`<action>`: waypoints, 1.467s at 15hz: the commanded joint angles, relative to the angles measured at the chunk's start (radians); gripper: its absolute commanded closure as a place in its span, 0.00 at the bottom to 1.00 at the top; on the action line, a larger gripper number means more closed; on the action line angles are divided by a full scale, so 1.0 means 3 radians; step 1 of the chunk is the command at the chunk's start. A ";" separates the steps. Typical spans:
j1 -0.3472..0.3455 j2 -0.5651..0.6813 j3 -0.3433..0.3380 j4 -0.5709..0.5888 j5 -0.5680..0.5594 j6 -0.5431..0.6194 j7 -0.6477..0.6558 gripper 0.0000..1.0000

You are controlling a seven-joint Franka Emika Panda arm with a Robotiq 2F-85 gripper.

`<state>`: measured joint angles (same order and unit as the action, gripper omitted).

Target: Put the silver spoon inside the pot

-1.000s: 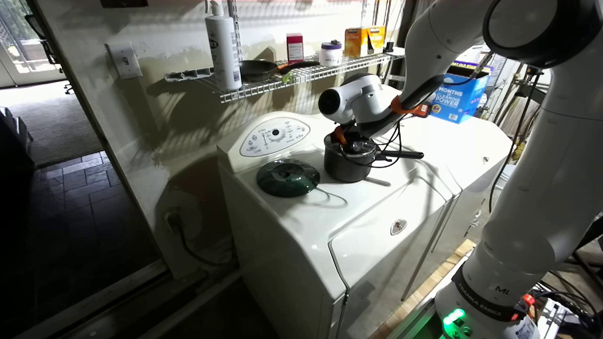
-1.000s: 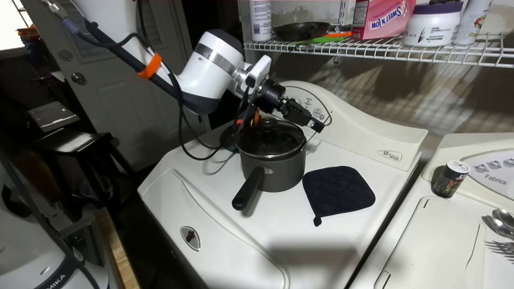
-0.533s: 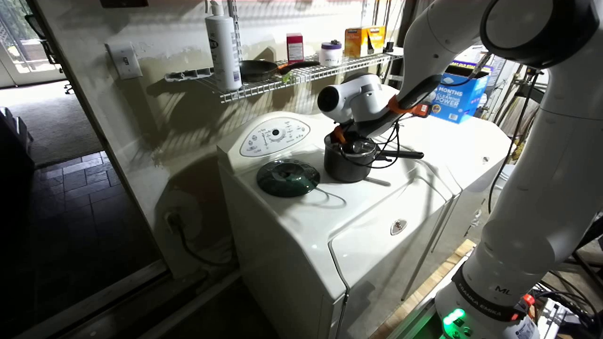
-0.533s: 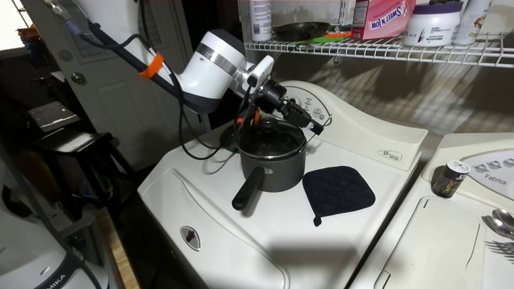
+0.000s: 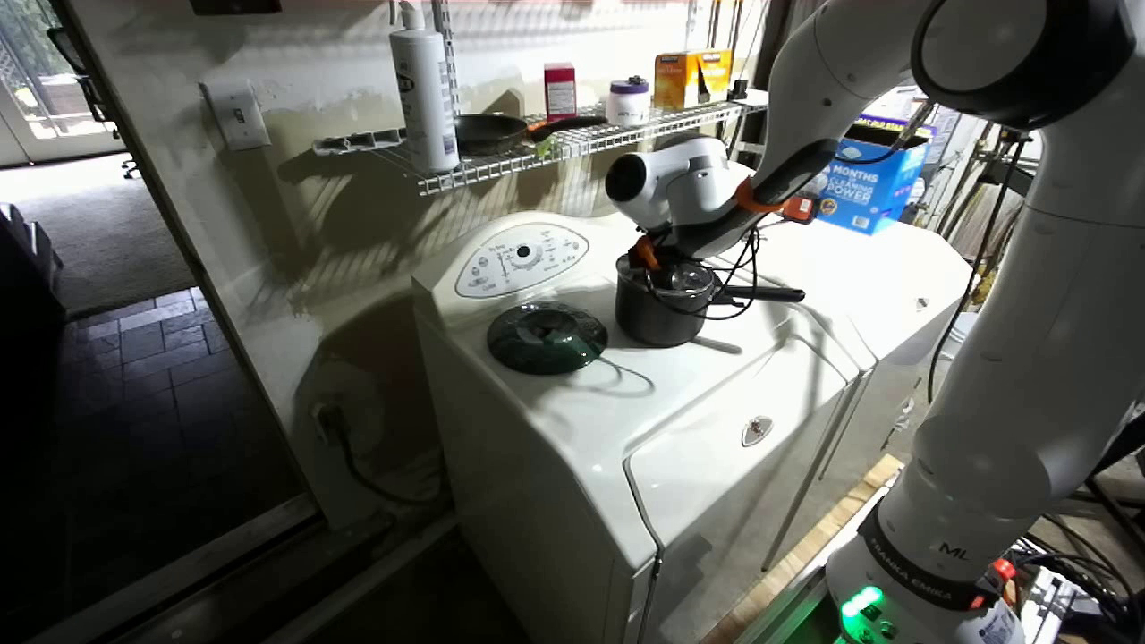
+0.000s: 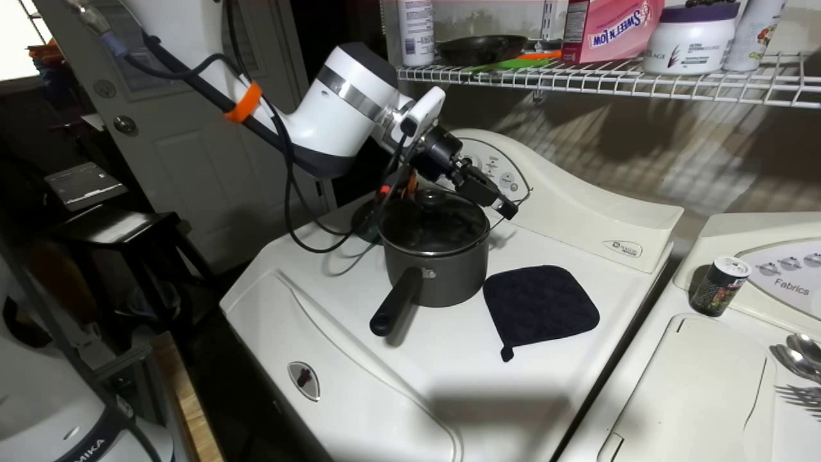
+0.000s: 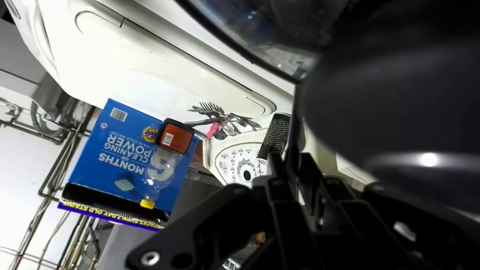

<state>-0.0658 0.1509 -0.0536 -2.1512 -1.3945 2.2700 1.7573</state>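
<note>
Slanting down to the right, the gripper [image 6: 507, 207] hangs near the middle of an exterior view, its tips just past the right side of the rim of the pot [image 6: 442, 276]. In the wrist view its fingertips [image 7: 277, 161], right of centre, stand close together and look clenched on a thin strip [image 7: 293, 127]. That strip shows edge-on and dark, so I cannot tell whether it is the silver spoon, nor whether its end touches the pot.

The pot, dark grey and upright, stands on a white appliance [image 6: 462, 359] near the middle of both exterior views. A glass lid [image 6: 430, 228] with a black knob [image 6: 430, 196] covers its mouth, and its black handle [image 6: 394, 305] points to the lower left in an exterior view. Just beside the pot, to its right, a dark blue potholder [image 6: 542, 308] lies flat. At the right edge of the frame, on a second appliance [image 6: 689, 385], lie spoons [image 6: 795, 364] and forks [image 6: 798, 396]; up and to the left of them stands a dark shaker [image 6: 720, 285]. Across the upper right runs a wire shelf [image 6: 641, 86] with a pink box [image 6: 609, 32] and a white tub [image 6: 691, 42] on it.

Left of the pot in an exterior view lies a dark green disc [image 5: 547, 340]. At the left of the wrist view stands a blue box [image 7: 123, 157], its lettering upside down.
</note>
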 commanded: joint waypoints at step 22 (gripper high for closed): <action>-0.0017 0.0093 0.0002 0.0089 0.0203 0.0063 -0.0240 0.96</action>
<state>-0.0722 0.1707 -0.0536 -2.1353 -1.3559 2.2700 1.7110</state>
